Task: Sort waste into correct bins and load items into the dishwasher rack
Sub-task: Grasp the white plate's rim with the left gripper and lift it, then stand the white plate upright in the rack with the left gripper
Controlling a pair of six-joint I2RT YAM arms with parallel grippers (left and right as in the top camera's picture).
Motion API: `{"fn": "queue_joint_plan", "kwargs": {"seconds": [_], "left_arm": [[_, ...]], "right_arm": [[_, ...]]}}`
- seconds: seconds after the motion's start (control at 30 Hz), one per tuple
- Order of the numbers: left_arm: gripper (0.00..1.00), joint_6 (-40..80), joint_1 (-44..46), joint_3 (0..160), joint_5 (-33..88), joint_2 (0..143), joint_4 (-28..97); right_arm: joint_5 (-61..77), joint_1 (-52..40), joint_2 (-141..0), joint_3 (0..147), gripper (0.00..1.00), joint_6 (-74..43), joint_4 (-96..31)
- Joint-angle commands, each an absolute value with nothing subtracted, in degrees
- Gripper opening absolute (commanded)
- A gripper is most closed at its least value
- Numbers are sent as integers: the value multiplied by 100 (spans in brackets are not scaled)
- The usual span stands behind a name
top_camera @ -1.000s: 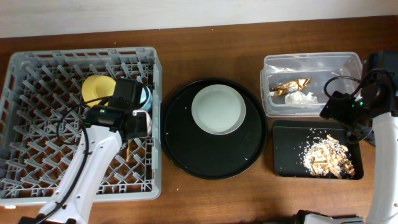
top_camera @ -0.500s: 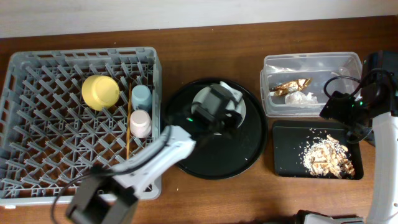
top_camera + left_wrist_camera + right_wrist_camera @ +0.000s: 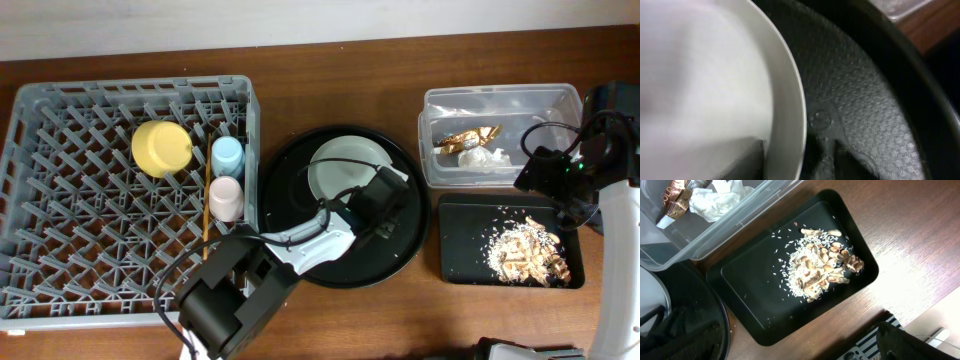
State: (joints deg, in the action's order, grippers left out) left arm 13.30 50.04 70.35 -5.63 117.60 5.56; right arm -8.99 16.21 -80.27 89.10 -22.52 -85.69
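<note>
The pale plate lies on the round black tray. My left gripper is at the plate's right rim. In the left wrist view one finger rests inside the plate and the other outside on the tray, closing on the rim. The grey dishwasher rack holds the upturned yellow bowl, blue cup, pink cup and chopsticks. The gold wrapper and tissue lie in the clear tub. My right gripper hangs open and empty beside it.
The shallow black tray holds tan food scraps and scattered crumbs; the right wrist view shows the same scraps from close above. Bare wooden table runs along the far edge behind the rack and tub.
My left arm swung right, out of the rack and across the round tray to the plate's right rim, uncovering the two cups. The right arm has not moved.
</note>
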Motion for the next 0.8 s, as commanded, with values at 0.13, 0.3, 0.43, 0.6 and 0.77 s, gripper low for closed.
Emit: {"fn": "queue_joint_plan", "kwargs": {"seconds": [0.13, 0.3, 0.43, 0.6, 0.77], "left_arm": [[0, 1358, 5022, 7072, -908, 11758, 661], [0, 1358, 4987, 7111, -939, 9793, 1079], [0, 1363, 4379, 7478, -1116, 7940, 2596], [0, 1404, 1485, 8241, 2344, 6971, 4062], [0, 1402, -1341, 8294, 6626, 7575, 3830]], "right_arm": [[-972, 1653, -8031, 8967, 99, -2296, -8571], [-972, 1653, -8031, 8967, 99, -2296, -8571], [-972, 1653, -8031, 8967, 99, -2296, -8571], [-972, 1653, -8031, 8967, 99, -2296, -8571], [-972, 1651, -8031, 8967, 99, -2296, -8571]]}}
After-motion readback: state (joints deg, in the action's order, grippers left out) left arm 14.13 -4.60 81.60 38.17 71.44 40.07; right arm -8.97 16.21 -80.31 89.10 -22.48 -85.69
